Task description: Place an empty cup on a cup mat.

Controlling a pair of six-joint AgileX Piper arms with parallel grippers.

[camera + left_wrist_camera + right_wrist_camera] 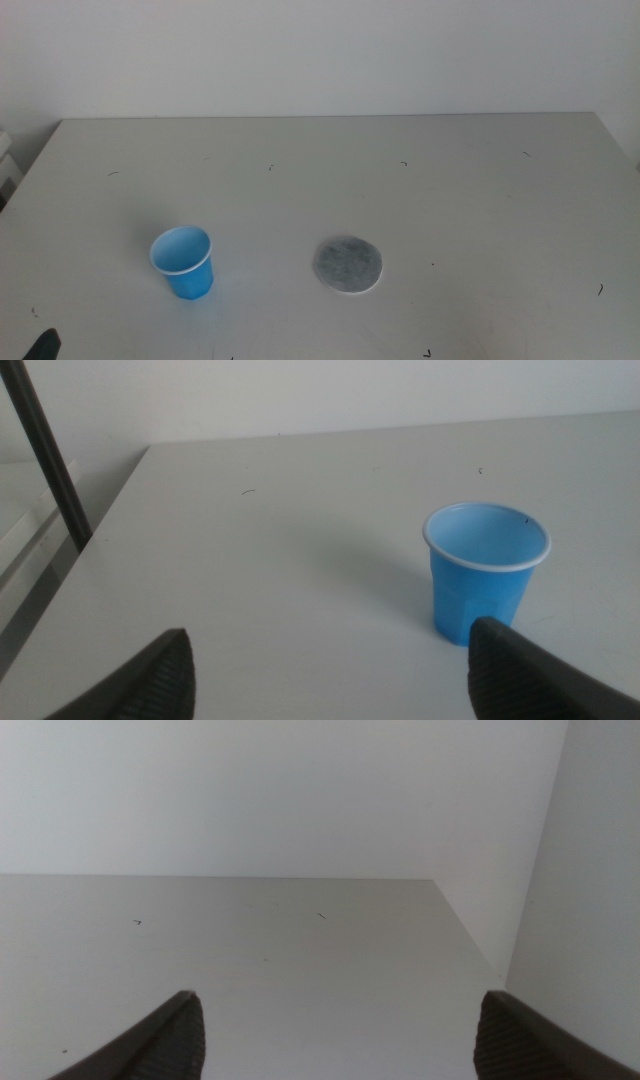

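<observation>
On the table's left part the blue cup (183, 261) stands upright and empty, well apart from the grey cup mat (348, 265). The left gripper (330, 670) hangs nearby, jaws wide, holding nothing; the approach seems in hand, and next it must straddle the cup. The right gripper (335, 1035) waits wide and empty.

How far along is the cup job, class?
Nothing is done yet. The small bright blue tapered cup stands upright on the table, apart from the flat round grey mat. The left claw is open near the cup, gripping nothing; the right claw waits open. Grasping, lifting and placing all remain.
</observation>
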